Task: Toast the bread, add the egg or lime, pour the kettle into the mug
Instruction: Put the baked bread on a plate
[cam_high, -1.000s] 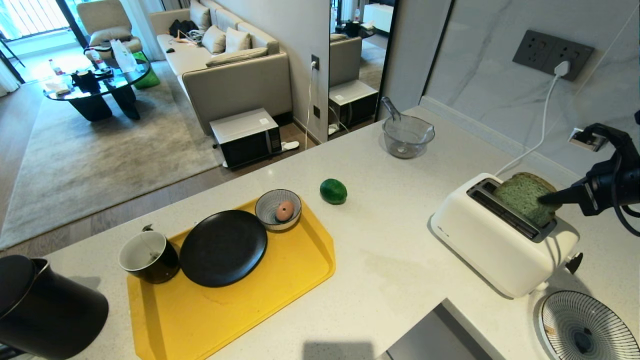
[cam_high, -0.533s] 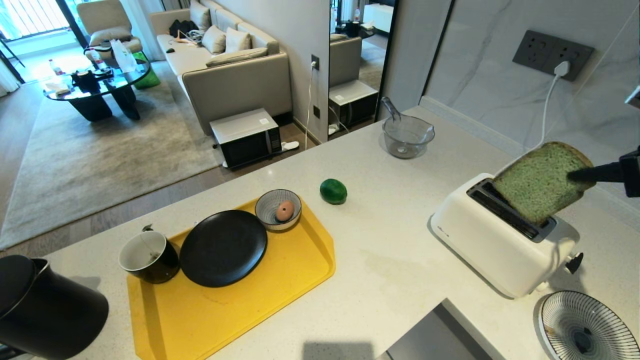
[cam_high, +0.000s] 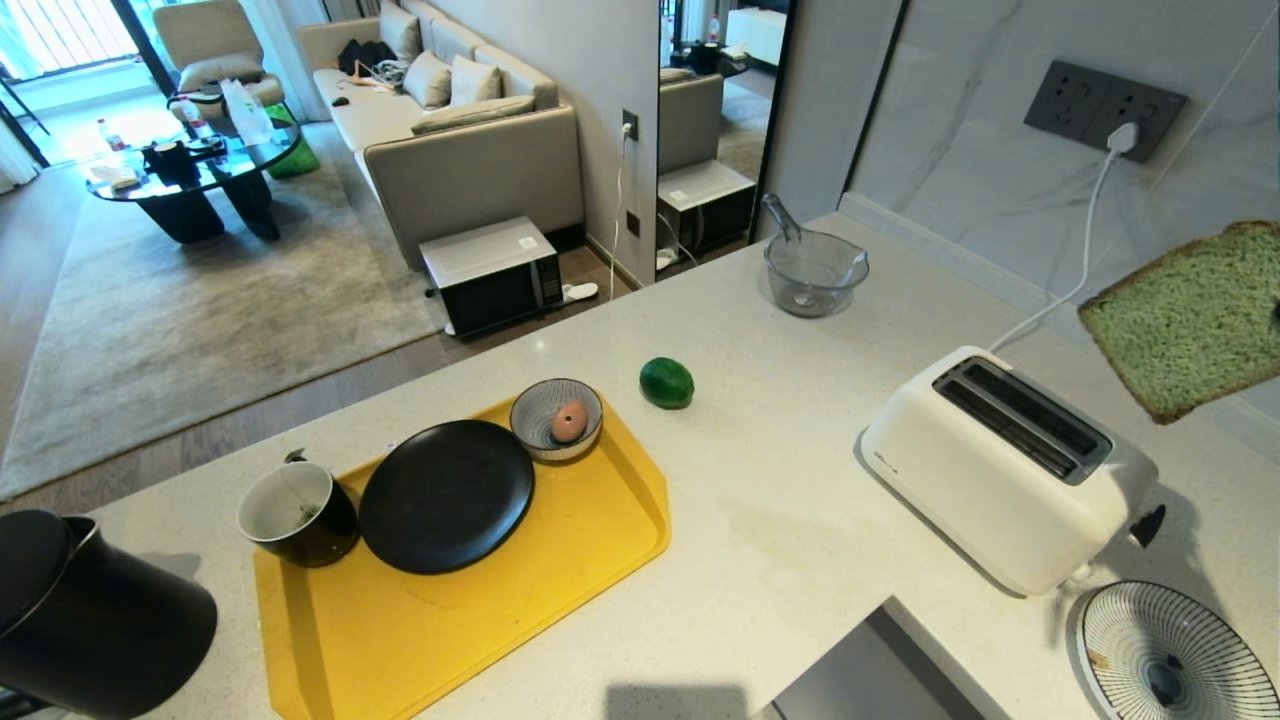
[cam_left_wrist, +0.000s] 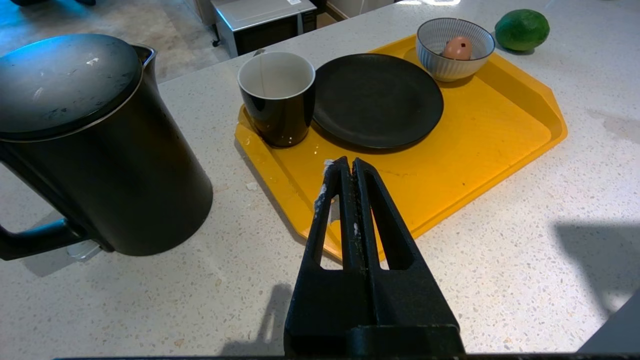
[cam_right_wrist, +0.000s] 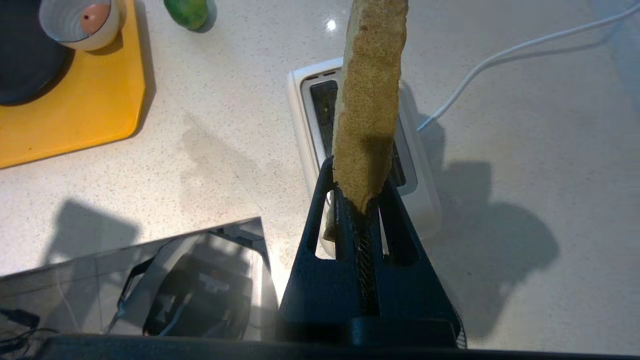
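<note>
The right gripper (cam_right_wrist: 364, 200) pinched the bread (cam_right_wrist: 370, 95) edge-on above the toaster (cam_right_wrist: 320, 100), the black plate (cam_right_wrist: 20, 55) far off beyond it

Bowls three (cam_high: 556, 417), mug one (cam_high: 297, 514), plate one (cam_high: 446, 495).

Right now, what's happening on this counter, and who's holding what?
The right gripper is shut on the bread, holding the green slice in the air above and clear of the white toaster, whose slots are empty. The left gripper is shut and empty, over the near edge of the yellow tray. The tray holds the mug, a black plate and a bowl with an egg. The lime lies on the counter.
</note>
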